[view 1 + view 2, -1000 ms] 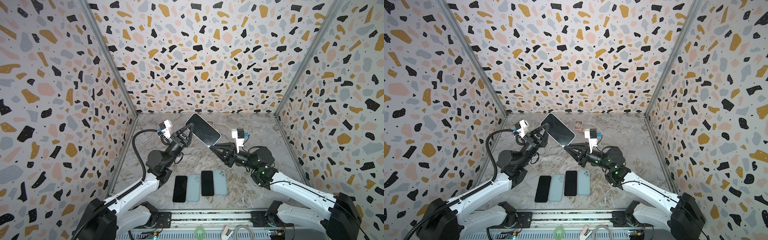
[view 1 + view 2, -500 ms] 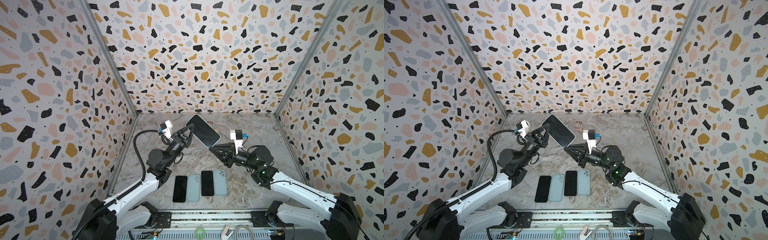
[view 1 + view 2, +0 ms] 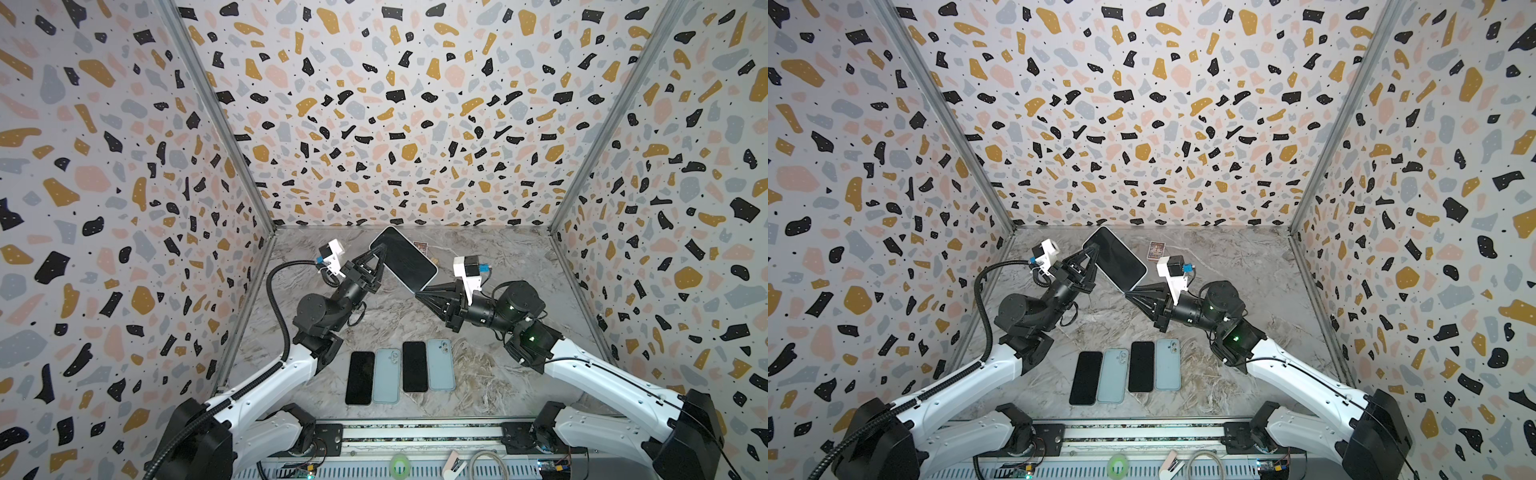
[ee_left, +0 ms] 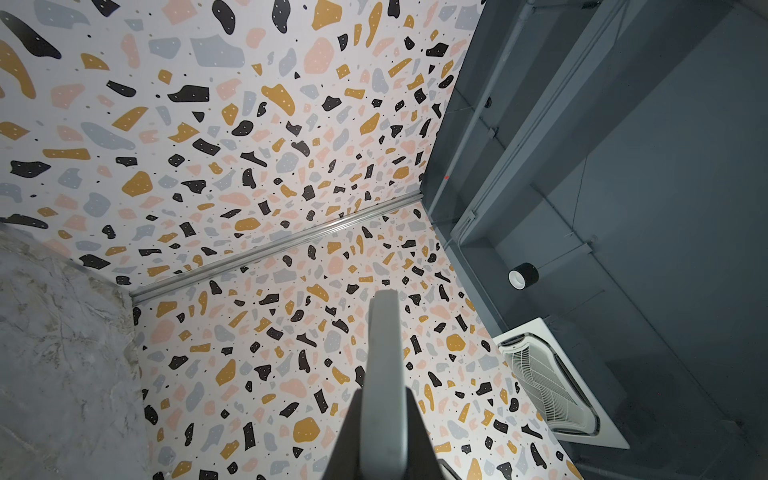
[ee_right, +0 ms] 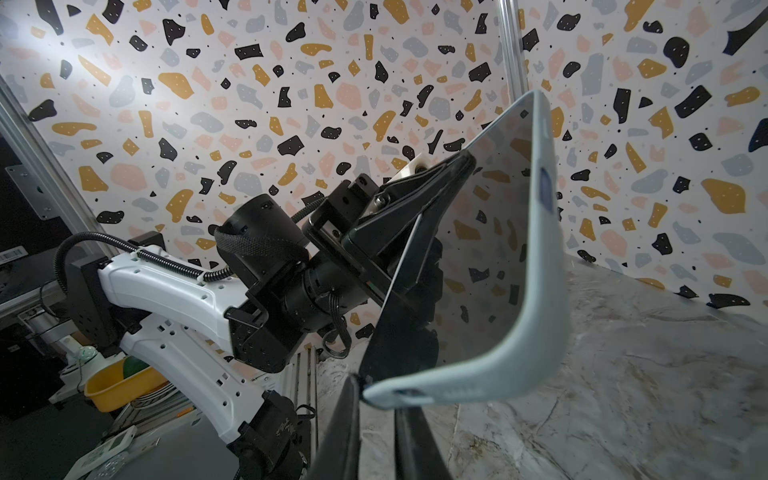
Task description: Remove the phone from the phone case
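A phone [image 3: 405,259] with its dark screen facing up sits in a pale blue case [image 5: 548,291]; the pair is held tilted in the air above the back of a marbled table [image 3: 498,374]. In the right wrist view the case's rim wraps one long side and one short end of the phone; whether any other edge sits free of it cannot be told. The left gripper [image 3: 381,248] is clamped on the phone's long edge near its far end, jaws tight on front and back; the right gripper [image 3: 417,292] has its jaws pinched on the near corner of the case. Nearer the front, well apart from these, four things lie flat in a row: a black phone [image 3: 360,377], a blue case [image 3: 387,376], a second black phone [image 3: 414,366], a second blue case [image 3: 441,364]. Both cases lie back up, so what they hold is hidden. A small card [image 3: 1156,250] lies by the back wall.
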